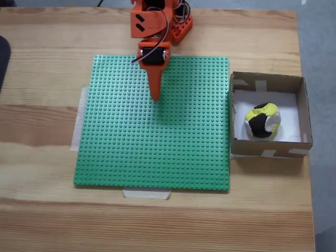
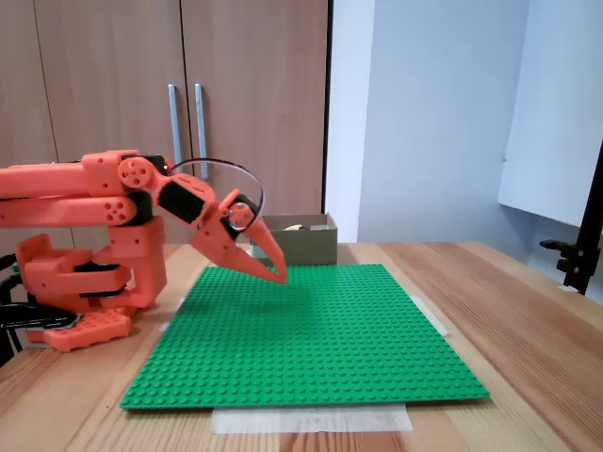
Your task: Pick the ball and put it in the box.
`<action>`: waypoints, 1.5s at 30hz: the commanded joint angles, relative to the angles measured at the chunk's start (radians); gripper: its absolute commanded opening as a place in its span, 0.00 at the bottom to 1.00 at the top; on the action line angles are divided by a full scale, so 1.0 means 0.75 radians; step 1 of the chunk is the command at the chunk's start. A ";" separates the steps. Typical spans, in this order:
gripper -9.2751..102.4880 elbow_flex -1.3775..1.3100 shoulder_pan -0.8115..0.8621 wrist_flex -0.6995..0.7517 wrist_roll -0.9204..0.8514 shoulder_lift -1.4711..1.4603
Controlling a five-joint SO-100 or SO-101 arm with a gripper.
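One ball (image 1: pixel 262 121) sits inside the box (image 1: pixel 304 113) on my feed from above, resting on the white inner floor, a little toward the box's lower wall as that picture shows it. I see its yellow patch on top, with black and white below. In the low fixed view I catch just a pale sliver of it (image 2: pixel 294 227) over the rim of the box (image 2: pixel 306 243), which stands behind the hand and partly hidden by it.

From the hand (image 1: pixel 155 97), the box and ball lie well off to the right in the view from above, and slightly lower in that picture. My hand holds nothing. Its two orange fingers come together to a single point, closed as far as I can see in both fixed views. In the low view the hand (image 2: pixel 280 277) points down at a slant, its tip hovering just above the green studded baseplate (image 2: pixel 311 339) near the plate's far edge.

The baseplate (image 1: pixel 157 142) spreads below and around the hand, with its right edge just beside the box. Strips of pale tape (image 1: pixel 147 193) show at its lower and left edges in the view from above. All of it lies on the wooden surface (image 1: pixel 42 79). Behind the hand, the orange arm (image 2: pixel 85 188) folds back to its base at the surface's left in the low view, with wooden cupboard doors (image 2: pixel 113 85) beyond.
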 commanded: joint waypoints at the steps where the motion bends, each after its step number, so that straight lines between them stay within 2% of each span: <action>1: 0.08 0.039 -0.006 0.006 -0.008 0.012; 45: 0.08 0.039 0.008 0.006 0.012 0.012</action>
